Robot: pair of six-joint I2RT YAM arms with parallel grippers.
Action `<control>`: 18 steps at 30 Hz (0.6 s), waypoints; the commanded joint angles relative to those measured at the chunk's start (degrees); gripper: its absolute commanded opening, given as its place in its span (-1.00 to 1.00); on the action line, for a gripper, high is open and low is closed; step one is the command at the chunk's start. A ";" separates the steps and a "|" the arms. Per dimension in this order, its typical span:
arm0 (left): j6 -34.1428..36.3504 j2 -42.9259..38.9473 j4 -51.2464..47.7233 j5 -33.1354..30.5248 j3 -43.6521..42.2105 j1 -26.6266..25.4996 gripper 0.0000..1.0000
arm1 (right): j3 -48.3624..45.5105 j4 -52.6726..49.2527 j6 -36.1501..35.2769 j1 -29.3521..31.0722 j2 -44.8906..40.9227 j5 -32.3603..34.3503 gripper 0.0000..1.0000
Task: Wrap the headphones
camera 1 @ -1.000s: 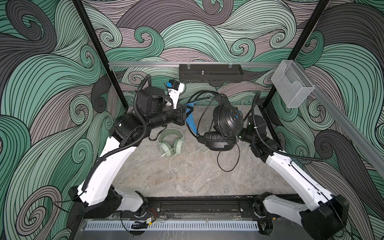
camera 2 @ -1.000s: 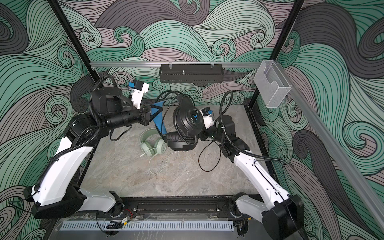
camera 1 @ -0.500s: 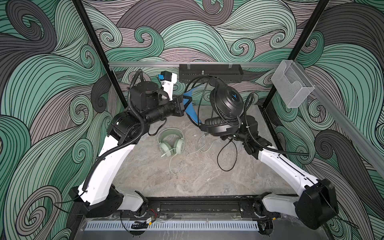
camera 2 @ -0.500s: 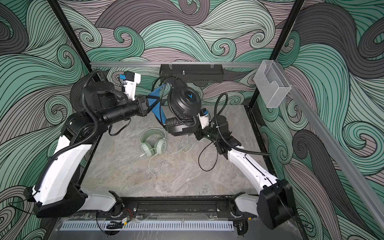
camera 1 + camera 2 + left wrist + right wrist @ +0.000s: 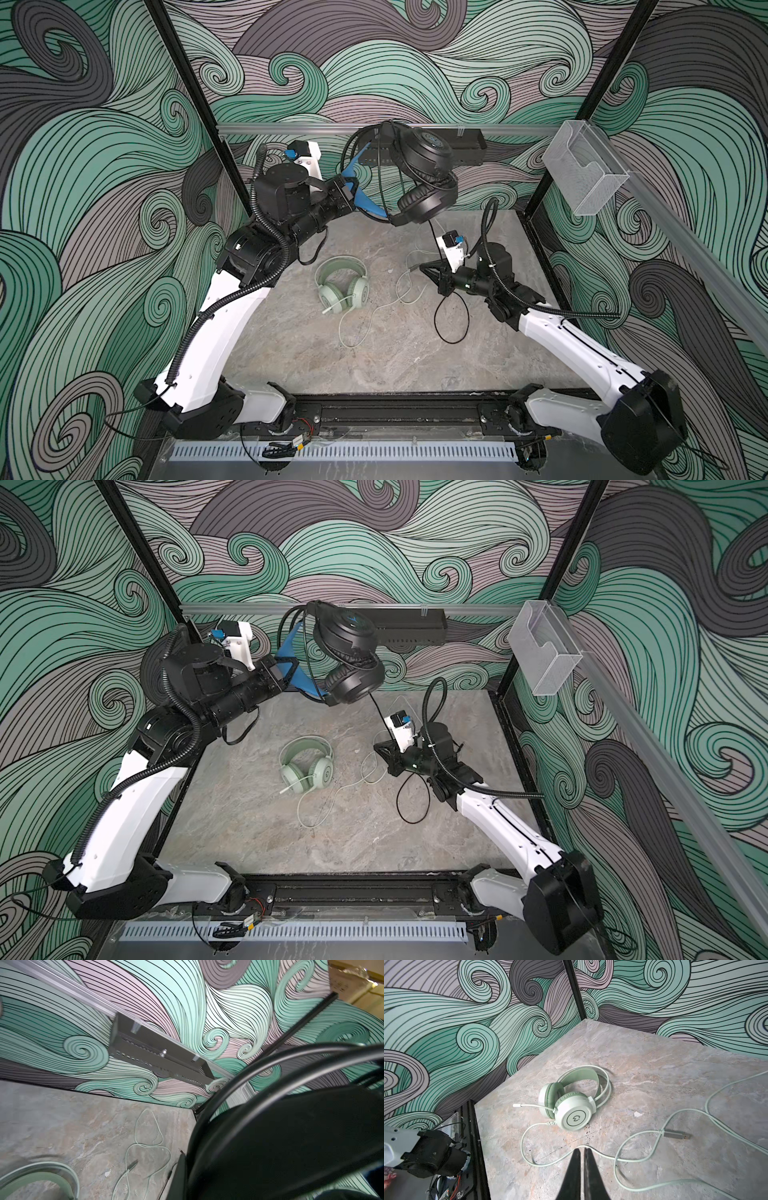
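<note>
At mid-frame on the table (image 5: 374, 365), the mint headset (image 5: 343, 286) lies with its white cable (image 5: 374, 309) sprawled beneath the right end effector (image 5: 423, 266). The jaws are pressed together, and whether they pinch the black cable (image 5: 451, 320) is unclear. At upper centre, the left end effector (image 5: 352, 190) clamps the black headset (image 5: 424, 178) aloft, where a swing could strike the rear bracket (image 5: 467, 145) or slack could snag.
</note>
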 commanded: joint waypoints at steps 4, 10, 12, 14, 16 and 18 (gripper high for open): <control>-12.84 -0.37 7.50 -13.12 1.34 1.19 -1.00 | 1.76 -14.04 -5.92 5.18 -3.38 7.59 -0.92; -17.92 3.85 7.47 -13.88 3.88 1.15 -1.00 | 1.93 -19.62 -9.20 11.23 -5.30 16.19 -1.00; -19.83 4.81 7.25 -14.68 3.79 1.24 -1.00 | 2.13 -20.25 -10.03 12.95 -5.27 18.18 -1.00; -21.72 6.49 7.64 -15.07 3.43 1.37 -1.00 | 2.85 -21.06 -10.88 14.99 -4.62 20.07 -1.00; -22.05 7.86 8.07 -14.94 3.84 1.45 -1.00 | 3.94 -22.71 -11.79 17.13 -3.45 21.85 -1.00; -21.61 9.09 7.52 -15.40 4.37 1.45 -1.00 | 5.52 -23.76 -13.08 19.11 -2.19 22.96 -1.00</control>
